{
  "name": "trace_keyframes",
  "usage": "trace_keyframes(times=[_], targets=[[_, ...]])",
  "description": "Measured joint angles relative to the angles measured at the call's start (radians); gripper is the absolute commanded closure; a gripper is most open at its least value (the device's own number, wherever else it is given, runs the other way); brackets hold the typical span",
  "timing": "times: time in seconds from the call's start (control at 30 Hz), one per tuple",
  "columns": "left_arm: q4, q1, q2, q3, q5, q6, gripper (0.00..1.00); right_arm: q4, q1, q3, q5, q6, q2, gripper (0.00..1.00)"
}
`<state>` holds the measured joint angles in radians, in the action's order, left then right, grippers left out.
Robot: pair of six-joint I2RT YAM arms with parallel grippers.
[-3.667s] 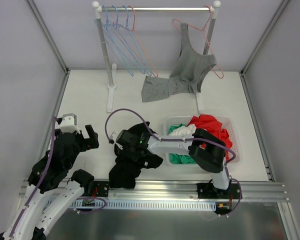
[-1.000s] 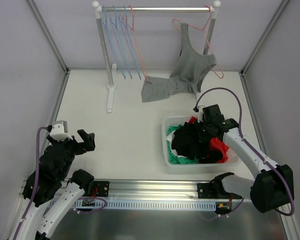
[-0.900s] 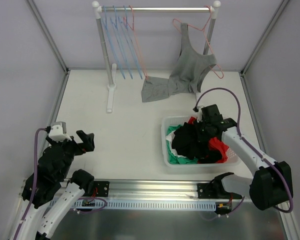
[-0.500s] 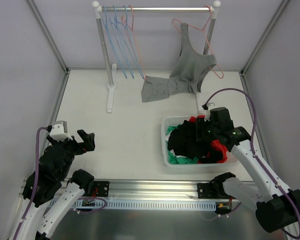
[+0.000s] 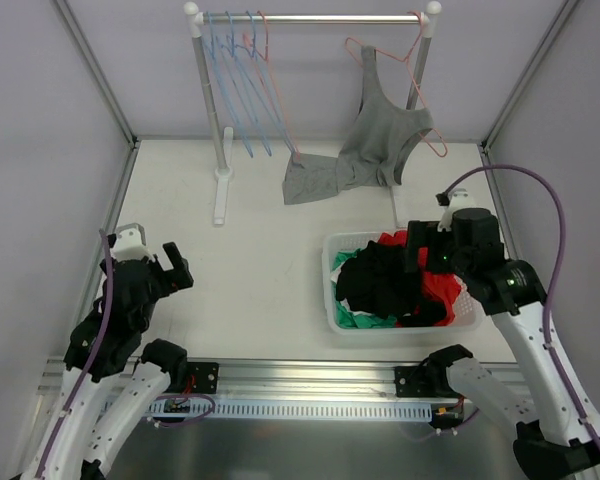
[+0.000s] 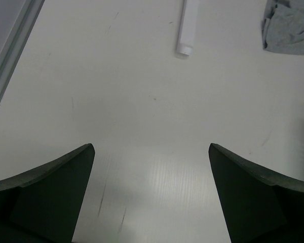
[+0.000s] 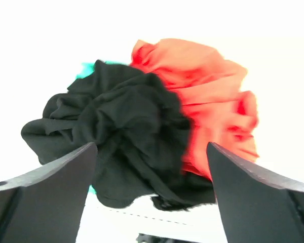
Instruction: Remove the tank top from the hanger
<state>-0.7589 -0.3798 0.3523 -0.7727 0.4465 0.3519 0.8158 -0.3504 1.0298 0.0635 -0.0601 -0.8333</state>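
At the back of the bench (image 5: 270, 240), a grey tank top (image 5: 385, 135) is seen hanging from a pink wire hanger (image 5: 435, 145), which is hooked over the right end of a rail (image 5: 310, 18). The hanger is tilted rather than level. One narrow strap of the tank top is drawn up tight towards the hanger's hook, while the body sags below in loose folds. The lower part is trailed leftwards and lies crumpled on the bench, close to the foot of the rack's right post. The cloth is a plain mid grey with a deep scooped neckline. A corner of the same grey cloth is caught at the top right edge of the left wrist view.

Several blue hangers (image 5: 242, 90) and one pink one are bunched at the left end of the rail.

In front of the tank top, and apart from it, a white basket (image 5: 330, 285) is set on the bench. A black garment (image 5: 380, 282) is heaped in it over red cloth (image 5: 438, 290) and green cloth (image 5: 348, 317).

The right pincer (image 7: 152, 147) is held above the basket with its jaws spread wide and nothing between them. The left pincer (image 6: 149, 152) is released too, poised empty over bare bench at the near left, well apart from the tank top.
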Motion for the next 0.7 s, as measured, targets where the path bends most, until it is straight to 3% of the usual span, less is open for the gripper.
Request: trace_keyframes(times=[0.27, 0.7], targets=[[0.002, 0.187, 0.082, -0.001, -0.056, -0.008, 0.01, 0.143, 0.001, 0.149, 0.270, -0.063, 0.149, 0.01], [0.006, 0.199, -0.106, -0.005, -0.077, -0.054, 0.01, 0.304, 0.002, 0.163, 0.410, -0.102, 0.363, 0.01]])
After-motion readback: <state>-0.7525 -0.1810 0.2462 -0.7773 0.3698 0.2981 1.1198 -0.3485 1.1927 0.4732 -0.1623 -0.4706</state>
